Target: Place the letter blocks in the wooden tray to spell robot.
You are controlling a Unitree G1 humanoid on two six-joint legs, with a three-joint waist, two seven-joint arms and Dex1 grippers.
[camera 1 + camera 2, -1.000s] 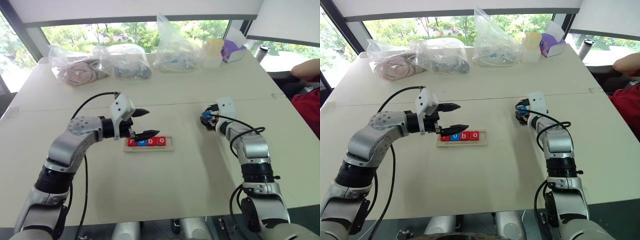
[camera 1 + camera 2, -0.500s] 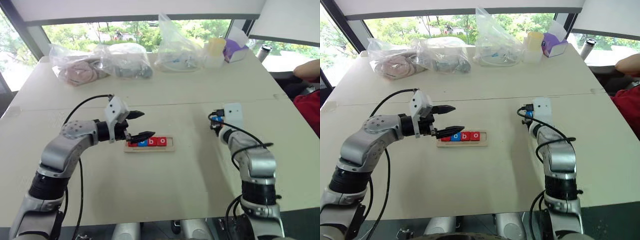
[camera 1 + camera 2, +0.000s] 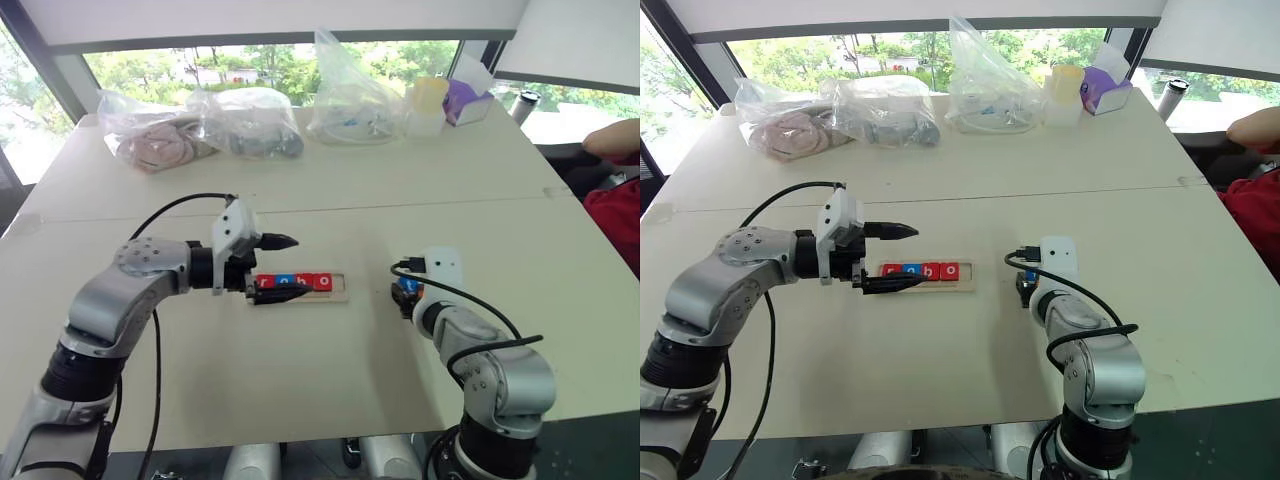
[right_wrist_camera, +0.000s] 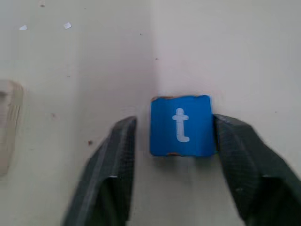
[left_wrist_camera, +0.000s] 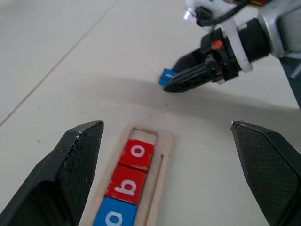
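**Blue t between my right fingers**

I am bracketing the blue t block (image 4: 182, 125) with my right gripper (image 4: 175, 141); one finger is touching its edge, the other standing slightly off, and I cannot tell whether I am lifting it. My left gripper (image 3: 276, 268) is hanging spread wide and empty over the wooden tray (image 3: 339, 295), where r, o, b, o blocks (image 3: 292, 282) are sitting, the end slot bare.

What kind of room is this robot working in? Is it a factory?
Probably not a factory: it looks like an office or lab meeting room. A large pale table stands by wide windows with trees outside, with plastic bags and a tissue box at its far edge, and a person's arm beside it.
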